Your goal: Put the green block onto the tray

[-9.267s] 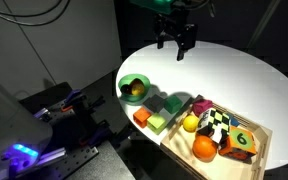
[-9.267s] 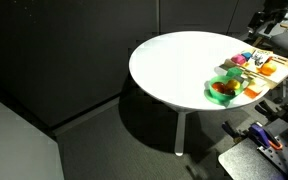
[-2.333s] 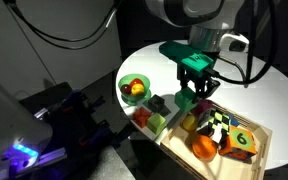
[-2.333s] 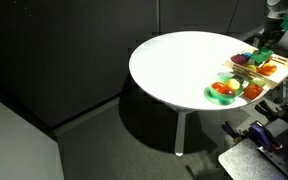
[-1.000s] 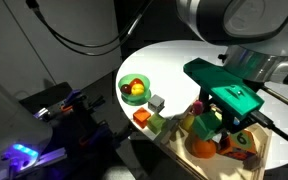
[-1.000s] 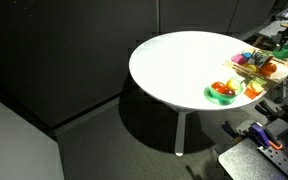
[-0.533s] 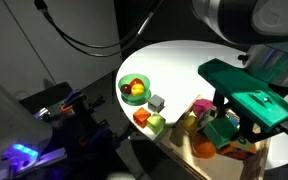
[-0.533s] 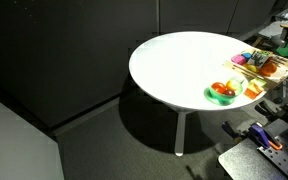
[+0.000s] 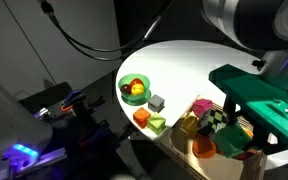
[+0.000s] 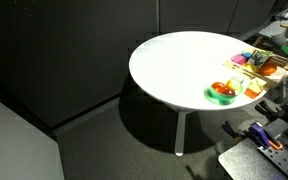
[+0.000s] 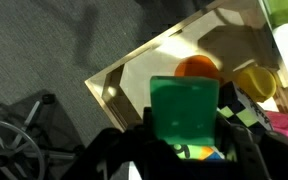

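In the wrist view my gripper (image 11: pixel 184 128) is shut on the green block (image 11: pixel 184 105), a plain medium-green cube held between the two dark fingers (image 11: pixel 134 142). It hangs above the light-wood tray (image 11: pixel 134 75), over its contents near one corner. In an exterior view the gripper (image 9: pixel 244 146), under its green housing, is low over the near right part of the tray (image 9: pixel 179 143); the block can be made out there. The tray (image 10: pixel 267 70) lies at the table's right edge.
In the tray lie an orange (image 11: pixel 196 68), a yellow ball (image 11: pixel 252 80), a checkered block (image 9: pixel 216 120) and a pink block (image 9: pixel 200 107). Beside it stand a grey cube (image 9: pixel 156 101), an orange cube (image 9: pixel 142 118), a lime cube (image 9: pixel 156 124) and a green bowl (image 9: pixel 134 88). The table edge is close by.
The arm has carried the green block toward the tray's near right end and lower in the picture. The jaws have closed on it.
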